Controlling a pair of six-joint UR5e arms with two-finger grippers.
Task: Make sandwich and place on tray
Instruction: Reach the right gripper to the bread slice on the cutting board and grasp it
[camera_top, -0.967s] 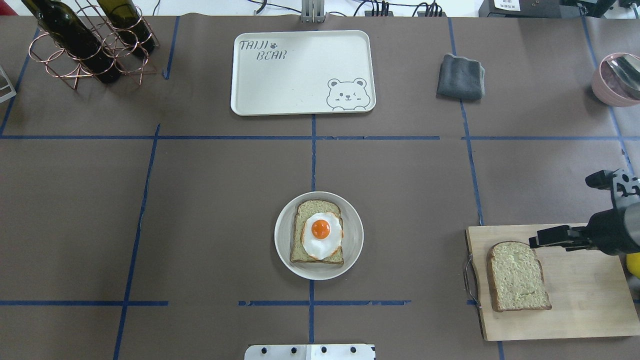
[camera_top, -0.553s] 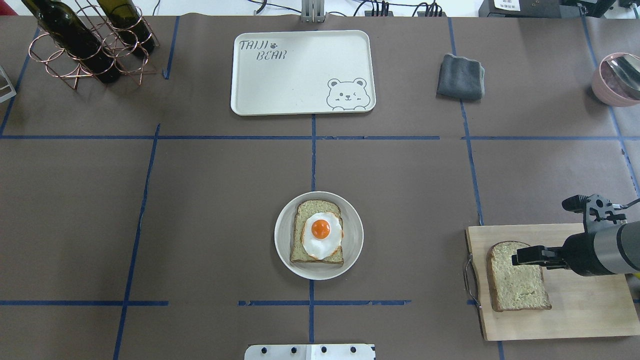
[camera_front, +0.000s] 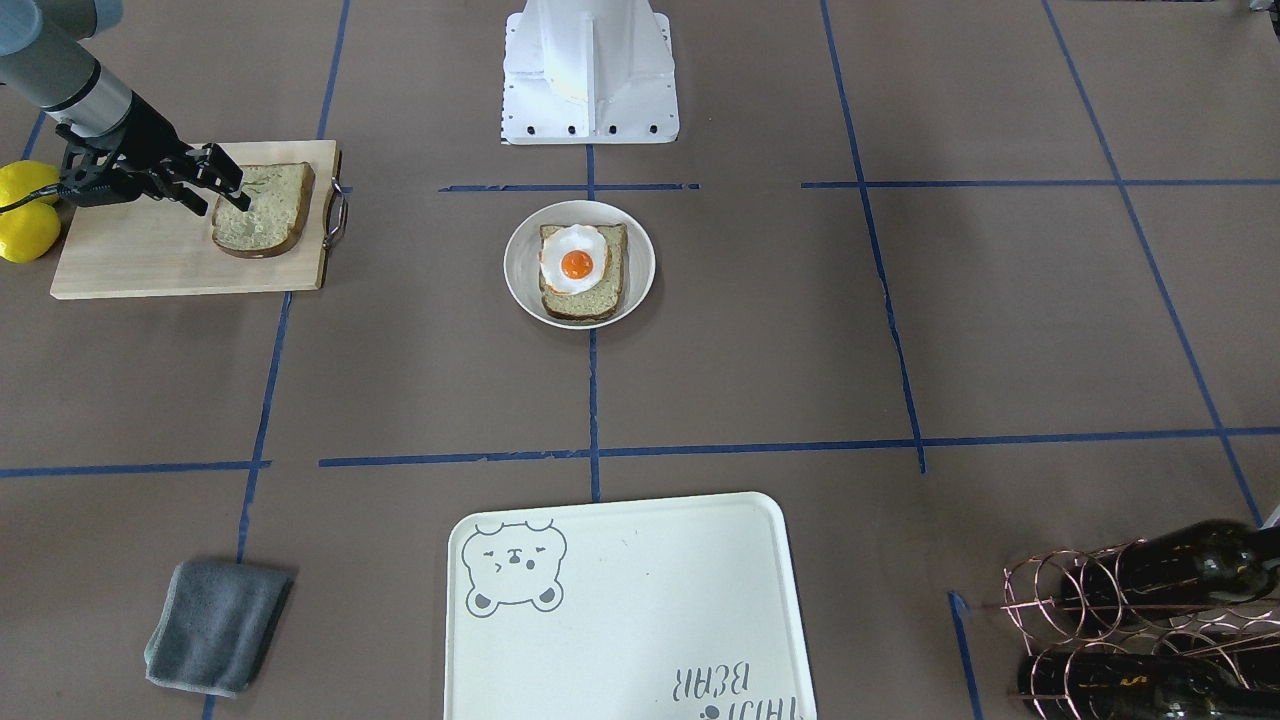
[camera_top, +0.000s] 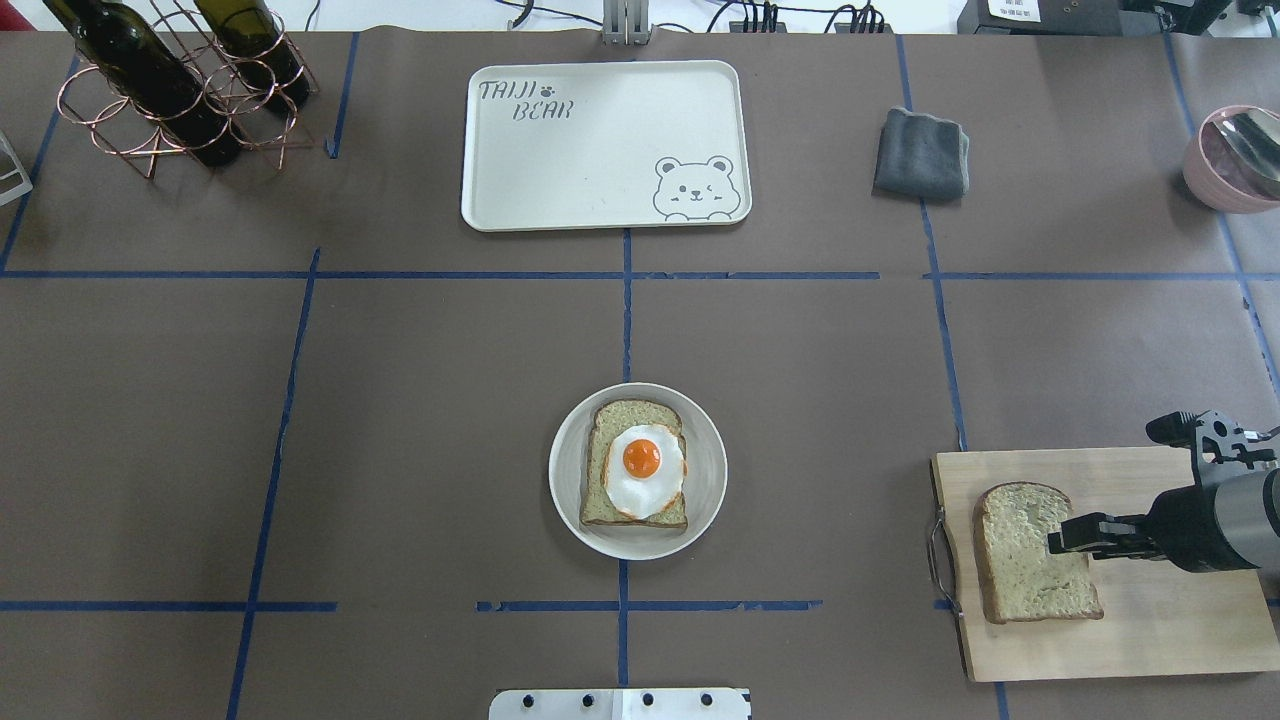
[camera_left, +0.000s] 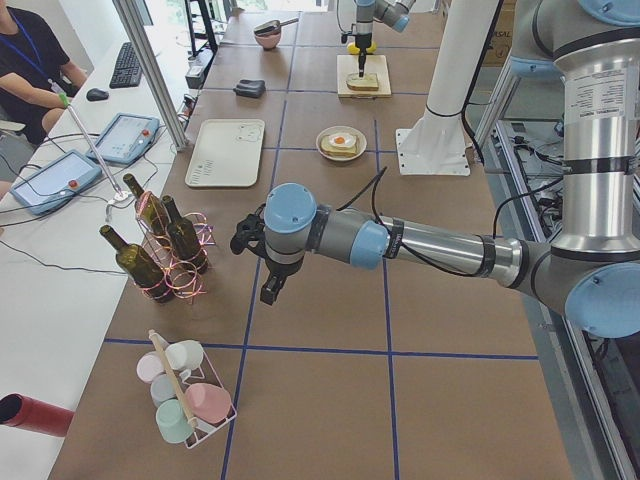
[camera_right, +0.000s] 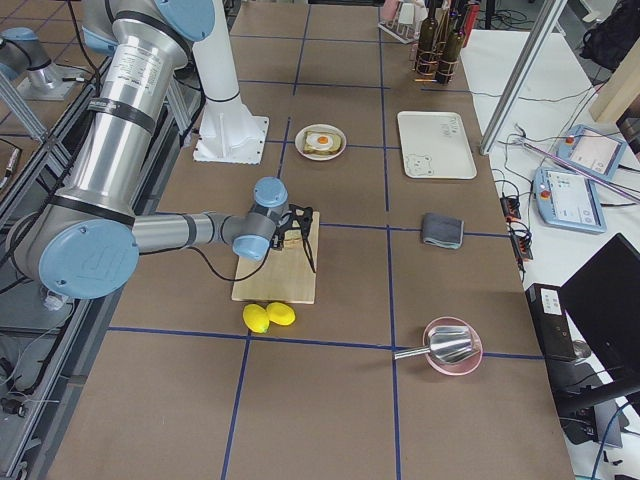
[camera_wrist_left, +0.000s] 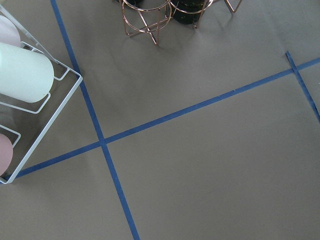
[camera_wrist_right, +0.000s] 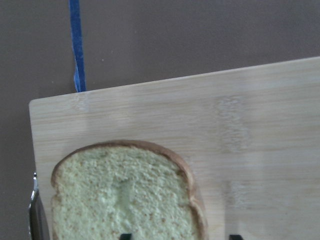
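Loose pale greenish-tan toy bread slice (camera_top: 1020, 575), brown-crusted, on wooden cutting board (camera_top: 1180, 630): likely light, spongy, squashable; pinch gently across crust edge. Right end effector (camera_top: 1056, 541) spread over slice's edge.

Two silver arms with pale-blue joints, mounted on one white pedestal.

The left arm (camera_left: 440, 245) and the right arm (camera_right: 190, 230) are made of brushed silver tubes linked by grey housings with round pale-blue caps (camera_left: 290, 208). The thick upright segments carry dark lettering (camera_left: 590, 95) that is too small to read. A thin black cable (camera_left: 370, 192) loops off the left arm's forearm tube. The right gripper (camera_top: 1055, 543) is black with two slim fingers, and an angular black bracket (camera_top: 1205, 435) sits on its wrist. The left gripper (camera_left: 268, 293) is also black. The white pedestal (camera_front: 590, 60) has dark screws (camera_front: 572, 129) along its foot plate.
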